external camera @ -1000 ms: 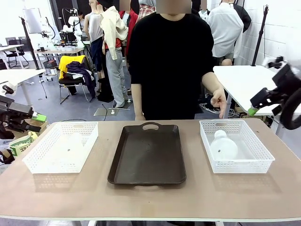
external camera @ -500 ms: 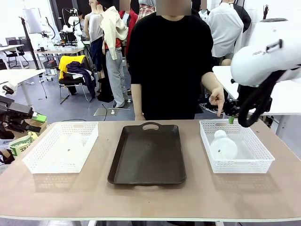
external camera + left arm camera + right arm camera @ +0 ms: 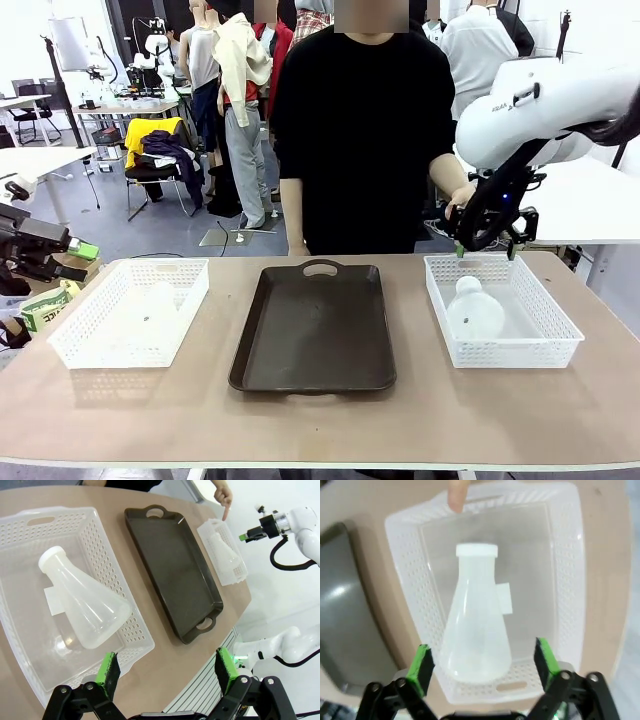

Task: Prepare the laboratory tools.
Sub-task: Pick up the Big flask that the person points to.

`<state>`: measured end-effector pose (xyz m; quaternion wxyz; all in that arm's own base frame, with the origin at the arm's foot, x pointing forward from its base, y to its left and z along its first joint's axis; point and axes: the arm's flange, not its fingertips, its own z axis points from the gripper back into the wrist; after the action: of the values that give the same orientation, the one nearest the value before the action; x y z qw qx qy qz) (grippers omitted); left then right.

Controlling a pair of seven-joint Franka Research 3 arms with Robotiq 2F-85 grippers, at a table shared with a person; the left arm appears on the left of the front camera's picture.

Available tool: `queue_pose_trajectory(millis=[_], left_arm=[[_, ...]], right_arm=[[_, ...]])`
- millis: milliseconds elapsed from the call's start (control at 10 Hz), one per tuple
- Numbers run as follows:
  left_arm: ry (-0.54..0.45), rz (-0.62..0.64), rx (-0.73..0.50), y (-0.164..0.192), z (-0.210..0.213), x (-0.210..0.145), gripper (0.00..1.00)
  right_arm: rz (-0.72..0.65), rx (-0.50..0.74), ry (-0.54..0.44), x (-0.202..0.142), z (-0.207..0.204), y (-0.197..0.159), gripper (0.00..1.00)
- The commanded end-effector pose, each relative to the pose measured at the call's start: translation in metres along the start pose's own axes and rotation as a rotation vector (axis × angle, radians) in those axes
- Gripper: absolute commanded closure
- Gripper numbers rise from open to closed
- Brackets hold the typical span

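A: Where are my tools?
B: Your left tool (image 3: 166, 669) hangs spread wide, empty, off the surface's (image 3: 320, 420) left edge. In the left mesh basket (image 3: 131, 645) a frosted, cone-shaped flask (image 3: 82, 605) lies slantwise on its side.
A: And the right?
B: Your right tool (image 3: 482, 662) hovers released above the right basket (image 3: 405, 570). Its flask (image 3: 477, 630) lies flat, neck toward the person's pointing hand (image 3: 222, 497).

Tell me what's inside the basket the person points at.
One frosted conical flask lies on its side in the basket, neck toward the person's finger. The floor beneath it is covered.
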<state>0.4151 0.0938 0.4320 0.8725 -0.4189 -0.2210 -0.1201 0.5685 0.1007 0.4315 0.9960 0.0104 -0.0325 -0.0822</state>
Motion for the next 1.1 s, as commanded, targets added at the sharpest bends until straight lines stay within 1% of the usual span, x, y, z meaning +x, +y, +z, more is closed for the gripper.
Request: queue_pose_trajectory(millis=[0, 100, 200, 400, 500, 600, 700, 800, 1000], left_arm=[[-0.008, -0.002, -0.013, -0.001, 0.001, 0.0, 0.0], [-0.008, -0.002, -0.013, -0.001, 0.001, 0.0, 0.0], [-0.008, -0.002, -0.013, -0.001, 0.001, 0.0, 0.0], [-0.008, -0.002, -0.013, -0.001, 0.001, 0.0, 0.0], [-0.008, -0.002, -0.013, -0.001, 0.001, 0.0, 0.0], [-0.008, -0.002, -0.013, -0.001, 0.001, 0.0, 0.0], [-0.008, -0.002, -0.013, -0.001, 0.001, 0.0, 0.0], [-0.008, -0.002, -0.013, -0.001, 0.001, 0.0, 0.0], [-0.008, -0.002, -0.013, -0.001, 0.001, 0.0, 0.0]], right_arm=[[-0.09, 0.0, -0.03, 0.013, -0.014, 0.003, 0.0], [-0.108, -0.042, -0.065, 0.015, -0.017, -0.003, 0.0], [-0.039, 0.003, -0.004, 0.007, -0.01, -0.001, 0.0], [-0.039, 0.003, -0.004, 0.007, -0.01, -0.001, 0.0], [-0.065, -0.002, -0.019, 0.012, -0.016, -0.004, 0.0], [-0.091, -0.045, -0.034, 0.009, -0.028, -0.008, 0.0], [-0.098, -0.055, -0.025, 0.015, -0.043, 0.0, 0.0], [-0.091, -0.05, -0.048, 0.023, -0.054, 0.007, 0.0], [-0.103, -0.058, -0.047, 0.036, -0.075, 0.016, 0.0]])
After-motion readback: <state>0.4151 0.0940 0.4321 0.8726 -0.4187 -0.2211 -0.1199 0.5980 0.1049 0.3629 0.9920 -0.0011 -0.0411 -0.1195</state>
